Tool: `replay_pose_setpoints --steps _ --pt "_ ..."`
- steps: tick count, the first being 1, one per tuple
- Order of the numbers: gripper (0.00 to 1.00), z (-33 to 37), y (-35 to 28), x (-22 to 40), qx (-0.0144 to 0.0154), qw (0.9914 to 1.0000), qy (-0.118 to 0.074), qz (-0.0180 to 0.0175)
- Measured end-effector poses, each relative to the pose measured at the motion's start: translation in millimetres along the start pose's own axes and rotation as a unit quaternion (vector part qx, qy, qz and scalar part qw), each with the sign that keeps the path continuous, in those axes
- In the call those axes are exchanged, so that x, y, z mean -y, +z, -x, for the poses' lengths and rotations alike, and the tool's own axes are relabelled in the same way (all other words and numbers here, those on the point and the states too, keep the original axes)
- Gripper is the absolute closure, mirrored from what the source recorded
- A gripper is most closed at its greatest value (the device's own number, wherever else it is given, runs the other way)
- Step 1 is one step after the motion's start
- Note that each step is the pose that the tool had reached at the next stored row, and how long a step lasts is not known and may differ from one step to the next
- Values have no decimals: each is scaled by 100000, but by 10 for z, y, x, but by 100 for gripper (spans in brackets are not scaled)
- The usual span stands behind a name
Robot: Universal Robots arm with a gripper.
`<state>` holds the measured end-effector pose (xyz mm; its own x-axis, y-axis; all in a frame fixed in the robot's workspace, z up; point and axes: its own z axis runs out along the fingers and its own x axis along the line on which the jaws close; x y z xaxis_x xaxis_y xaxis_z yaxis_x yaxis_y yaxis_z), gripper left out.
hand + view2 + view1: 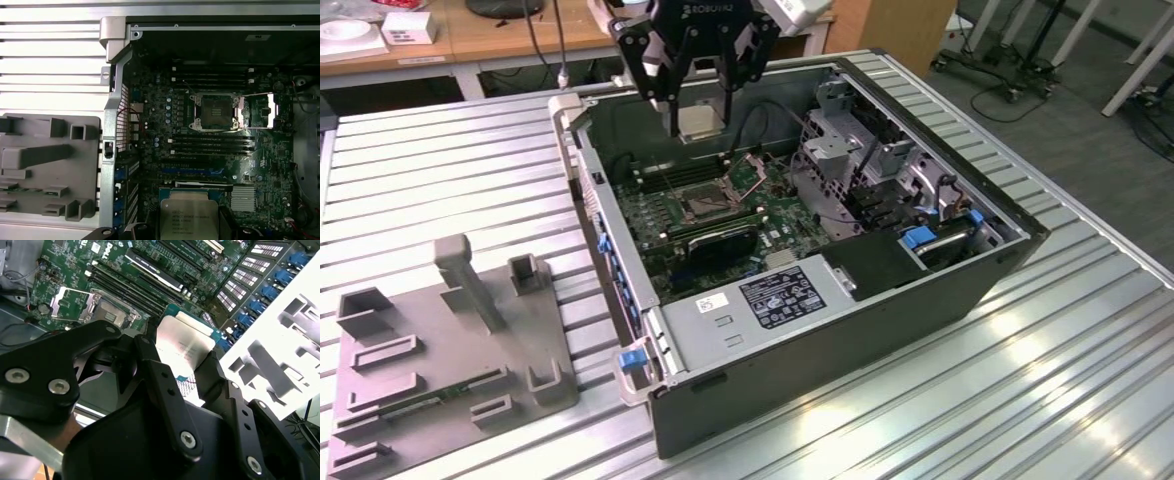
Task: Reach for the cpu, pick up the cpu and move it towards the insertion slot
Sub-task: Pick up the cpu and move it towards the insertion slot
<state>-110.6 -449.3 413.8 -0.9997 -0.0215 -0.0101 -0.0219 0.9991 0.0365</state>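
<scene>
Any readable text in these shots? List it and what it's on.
"ROBOTIQ" on the gripper can be quoted reliably.
Print on the cpu face, held in the gripper: too small to read.
Black label and white label on the power supply: too small to read.

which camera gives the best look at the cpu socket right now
The first wrist view: the insertion slot faces the camera squarely, open and unobstructed. The second wrist view shows it obliquely beyond the end effector; the exterior view shows it small inside the case.
</scene>
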Motion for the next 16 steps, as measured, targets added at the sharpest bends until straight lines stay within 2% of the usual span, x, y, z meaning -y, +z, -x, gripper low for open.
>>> replay_pose_setpoints --steps 5,16 --pt "45 64 1 1 2 100000 -1 3" --pt "45 66 4 -31 1 100000 2 3"
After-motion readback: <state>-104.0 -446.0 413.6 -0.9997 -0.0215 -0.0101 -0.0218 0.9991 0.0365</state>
